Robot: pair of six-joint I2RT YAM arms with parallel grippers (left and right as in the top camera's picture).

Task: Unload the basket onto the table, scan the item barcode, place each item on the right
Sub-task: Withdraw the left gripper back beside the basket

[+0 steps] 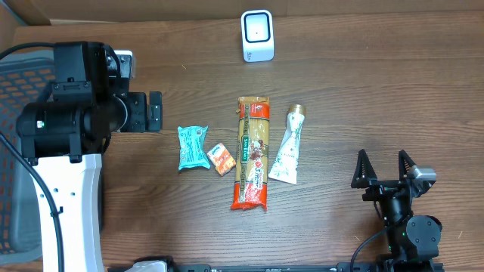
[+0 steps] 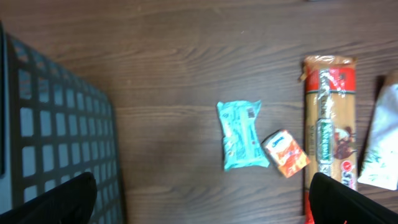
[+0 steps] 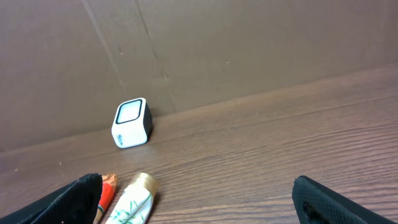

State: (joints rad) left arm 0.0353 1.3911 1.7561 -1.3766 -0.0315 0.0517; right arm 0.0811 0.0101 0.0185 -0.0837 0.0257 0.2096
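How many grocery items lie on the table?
4, in one row: teal packet leftmost, small orange packet next, then long pasta pack, white tube rightmost. None seems hidden.

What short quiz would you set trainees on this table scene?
1. True or false: the teal plastic packet touches the white box-shaped scanner.
2. Which lies between the small orange packet and the white gold-capped tube? A) long clear pasta packet B) the scanner C) a red mug
3. Fill in: the right claw stands ___, holding nothing.
Key: 1 false; 2 A; 3 open.
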